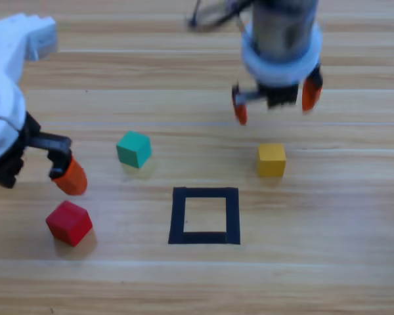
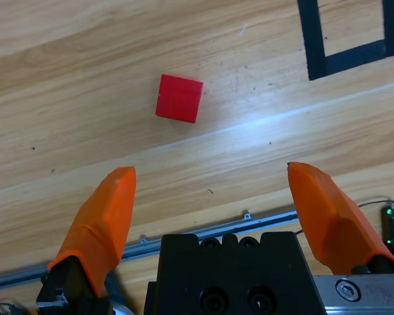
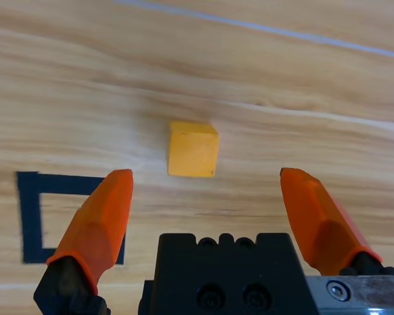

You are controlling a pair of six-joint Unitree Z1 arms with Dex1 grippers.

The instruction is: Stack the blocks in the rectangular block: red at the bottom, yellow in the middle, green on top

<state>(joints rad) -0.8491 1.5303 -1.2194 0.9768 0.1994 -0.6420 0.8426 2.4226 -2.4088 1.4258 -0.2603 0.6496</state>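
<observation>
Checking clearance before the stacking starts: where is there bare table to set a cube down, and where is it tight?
Bare wood fills the black tape rectangle, the strip along the near edge below it, and the right side past the yellow cube. It is tighter at left, where the left gripper sits between the green cube and the red cube.

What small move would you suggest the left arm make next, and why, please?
Probably lower the open left gripper onto the red cube: red goes first, it lies just ahead of the jaws, and the tape rectangle holds nothing yet.
</observation>
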